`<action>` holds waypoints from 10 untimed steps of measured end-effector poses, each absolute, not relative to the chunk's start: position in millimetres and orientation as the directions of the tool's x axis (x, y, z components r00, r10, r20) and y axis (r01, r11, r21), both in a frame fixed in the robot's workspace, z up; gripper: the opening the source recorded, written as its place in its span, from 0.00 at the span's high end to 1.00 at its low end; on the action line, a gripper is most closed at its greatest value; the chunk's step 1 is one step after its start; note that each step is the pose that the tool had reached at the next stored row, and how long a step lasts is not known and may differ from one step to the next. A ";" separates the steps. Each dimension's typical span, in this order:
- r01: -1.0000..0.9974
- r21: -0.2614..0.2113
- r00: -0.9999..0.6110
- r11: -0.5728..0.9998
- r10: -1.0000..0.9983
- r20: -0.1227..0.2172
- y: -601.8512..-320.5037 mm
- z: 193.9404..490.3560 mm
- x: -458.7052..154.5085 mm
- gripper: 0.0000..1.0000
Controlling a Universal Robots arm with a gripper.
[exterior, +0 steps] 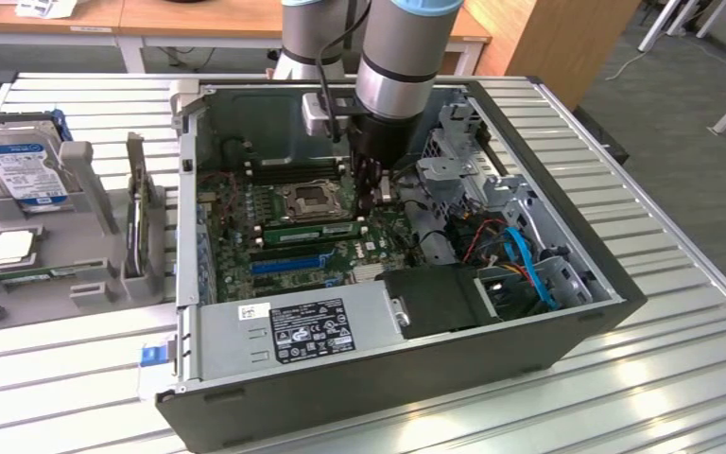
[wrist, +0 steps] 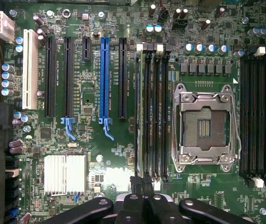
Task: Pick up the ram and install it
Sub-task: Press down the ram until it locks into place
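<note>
one green ram stick (exterior: 314,227) sat seated in a memory slot beside the cpu socket (wrist: 204,126), inside the open computer case (exterior: 565,326). the jaws (wrist: 142,186) were shut, empty, just above its end. thin, light, stiff but fragile; best held by its long edges.

The arm (exterior: 395,52) is a thick cylinder of brushed silver-grey metal, capped at its upper joint by a pale blue ring, with a second silver segment and matching blue cap just behind it. A black cable runs down the side of the arm to a small light-grey box (exterior: 318,112) clamped near the wrist. Below the silver section sits a black collar, and under that the dark gripper (exterior: 373,180) body. In the wrist view the gripper (wrist: 144,193) is matte black (slightly glossy along the edges): rounded linkage bars fan out on either side of it, each carrying a round pivot pin.
</note>
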State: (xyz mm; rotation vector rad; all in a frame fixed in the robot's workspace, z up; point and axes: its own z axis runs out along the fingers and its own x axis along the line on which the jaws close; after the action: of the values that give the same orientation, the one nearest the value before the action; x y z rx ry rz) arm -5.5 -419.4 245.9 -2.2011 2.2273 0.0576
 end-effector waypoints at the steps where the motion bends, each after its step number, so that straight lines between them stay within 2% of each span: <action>1: -1.000 0.019 -0.012 0.012 -0.999 -0.033 -419.4 245.9 -5.5 0.90; 10: -1.000 0.019 -0.012 0.012 -0.999 -0.033 -419.4 242.4 -5.6 0.90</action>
State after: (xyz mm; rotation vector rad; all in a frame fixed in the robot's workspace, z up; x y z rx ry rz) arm -5.6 -419.4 242.4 -2.2010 2.2272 0.0577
